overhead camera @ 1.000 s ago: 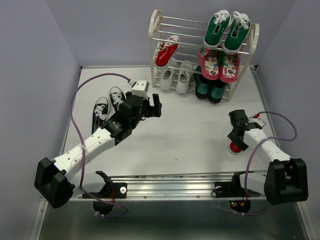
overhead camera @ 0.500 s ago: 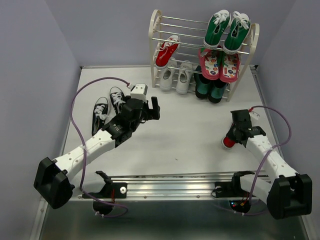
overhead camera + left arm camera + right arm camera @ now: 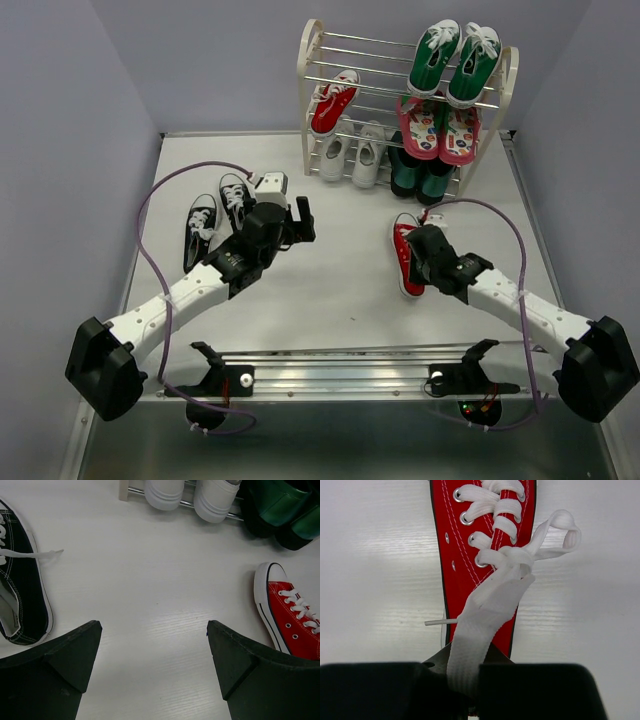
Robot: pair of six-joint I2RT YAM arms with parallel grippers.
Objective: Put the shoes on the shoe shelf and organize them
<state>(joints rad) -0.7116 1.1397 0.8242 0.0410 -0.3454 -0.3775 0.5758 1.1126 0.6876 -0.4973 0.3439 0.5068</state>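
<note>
**On the table, a red shoe's lace in my right grip**

Toward 3 o'clock from the middle of the table [image 3: 340, 290], my right gripper [image 3: 420, 252] is clenched on the lace of a red shoe [image 3: 402, 238]. The shoe sits sole down with its white toe cap pointing to 12 o'clock, at the shelf [image 3: 307, 60]. My right wrist camera looks down the shoe's laced top, and a loose white lace [image 3: 485, 610] runs back between my closed jaws. I cannot tell whether the sole touches the table.

My left gripper [image 3: 296, 220] hangs released near the middle of the table, jaws wide apart with nothing between them. From its wrist camera the red shoe lies at 4 o'clock and one black shoe [image 3: 20, 595] at 9 o'clock. The black pair [image 3: 218, 212] lies side by side on the table at about 10 o'clock from centre, toes toward 12.

The shelf stands at the 12 o'clock edge. Its mate, the other red shoe [image 3: 333, 100], sits on an upper left tier. The white pair [image 3: 352, 155] is at the bottom left. On the right half are green sneakers [image 3: 455, 60] on top, pink patterned shoes [image 3: 440, 130] below them and dark green boots [image 3: 420, 175] lowest.
</note>
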